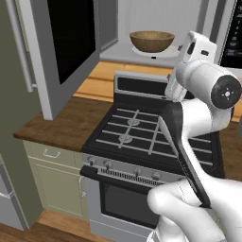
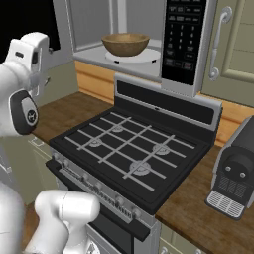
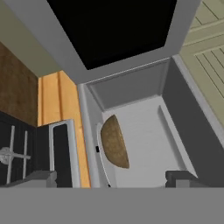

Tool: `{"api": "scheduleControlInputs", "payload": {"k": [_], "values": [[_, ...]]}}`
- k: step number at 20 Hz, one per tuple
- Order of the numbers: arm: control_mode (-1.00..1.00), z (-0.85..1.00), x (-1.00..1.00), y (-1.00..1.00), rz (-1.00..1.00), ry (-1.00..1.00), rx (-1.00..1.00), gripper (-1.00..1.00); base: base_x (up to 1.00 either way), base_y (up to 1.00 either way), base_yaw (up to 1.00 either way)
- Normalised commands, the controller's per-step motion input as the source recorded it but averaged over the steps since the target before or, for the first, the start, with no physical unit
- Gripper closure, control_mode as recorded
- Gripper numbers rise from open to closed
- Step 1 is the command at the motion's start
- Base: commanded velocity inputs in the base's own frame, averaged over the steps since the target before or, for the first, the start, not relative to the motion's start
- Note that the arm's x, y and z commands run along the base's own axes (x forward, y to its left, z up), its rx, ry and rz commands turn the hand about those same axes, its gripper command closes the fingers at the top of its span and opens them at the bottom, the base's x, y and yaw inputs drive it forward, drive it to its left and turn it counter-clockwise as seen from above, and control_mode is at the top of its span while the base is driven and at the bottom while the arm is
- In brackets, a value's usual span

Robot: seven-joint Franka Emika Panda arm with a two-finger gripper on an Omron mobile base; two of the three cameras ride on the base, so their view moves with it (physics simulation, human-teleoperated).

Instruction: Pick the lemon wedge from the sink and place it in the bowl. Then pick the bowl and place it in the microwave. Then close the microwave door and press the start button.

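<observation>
Bowl (image 1: 152, 41) is already parked on the turntable plate (image 2: 133, 55) inside the microwave (image 2: 186, 39), so that leg looks done from my end. I can't see into it to confirm the lemon wedge. Microwave door (image 1: 61, 45) hangs wide open; closing it and hitting start are left. Jaws are spread wide, empty, with the bowl well clear between and beyond them.
</observation>
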Motion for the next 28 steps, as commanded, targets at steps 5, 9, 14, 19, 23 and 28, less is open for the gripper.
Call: {"api": "scheduleControlInputs", "payload": {"k": [5, 9, 14, 19, 23, 28], "values": [[-1.00, 0.01, -1.00, 0.36, 0.00, 0.16, -0.02, -1.00, 0.00, 0.00, 0.00], [-1.00, 0.00, -1.00, 0.48, -0.09, -0.02, 0.05, -1.00, 0.00, 0.00, 0.00], [-1.00, -0.12, -1.00, 0.48, -0.13, -0.15, 0.09, -1.00, 0.00, 0.00, 0.00], [-1.00, -0.41, -0.99, 0.63, -0.09, -0.15, 0.01, -1.00, 0.00, 0.00, 0.00], [-1.00, -0.45, -0.57, 0.81, -0.05, -0.10, -0.14, -1.00, 0.00, 0.00, 0.00], [-1.00, -0.60, 0.03, 0.92, -0.09, -0.01, -0.10, -1.00, 0.00, 0.00, 0.00]]}}
